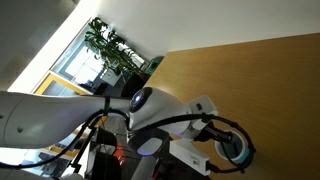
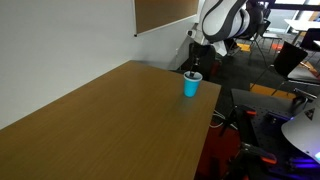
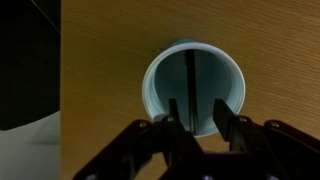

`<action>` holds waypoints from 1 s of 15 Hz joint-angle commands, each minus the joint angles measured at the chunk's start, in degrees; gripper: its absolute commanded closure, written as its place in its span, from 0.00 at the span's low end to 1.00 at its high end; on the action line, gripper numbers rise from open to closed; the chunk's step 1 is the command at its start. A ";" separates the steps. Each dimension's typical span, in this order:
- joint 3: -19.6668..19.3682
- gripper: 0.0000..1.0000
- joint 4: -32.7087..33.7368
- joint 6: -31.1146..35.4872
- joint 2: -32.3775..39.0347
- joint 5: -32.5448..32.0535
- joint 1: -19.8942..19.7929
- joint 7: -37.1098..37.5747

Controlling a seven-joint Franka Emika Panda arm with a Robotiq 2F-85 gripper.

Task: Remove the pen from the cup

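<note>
Hovering claw (image 3: pixel 200 120) over cup (image 3: pixel 158 72), pen (image 3: pixel 191 75) inside, lower end obscured

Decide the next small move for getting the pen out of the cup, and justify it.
Probably lower the end effector straight down: in the wrist view it hangs open above the cup, and the pen lines up with the gap between its fingers, not yet gripped.
</note>
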 commanded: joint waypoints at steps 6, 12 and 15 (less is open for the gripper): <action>2.47 0.71 1.63 -0.11 2.22 2.07 -2.04 -2.86; 3.38 0.68 2.12 -0.51 2.93 2.33 -3.26 -3.15; 4.20 0.71 2.38 -0.48 3.50 2.69 -3.98 -3.59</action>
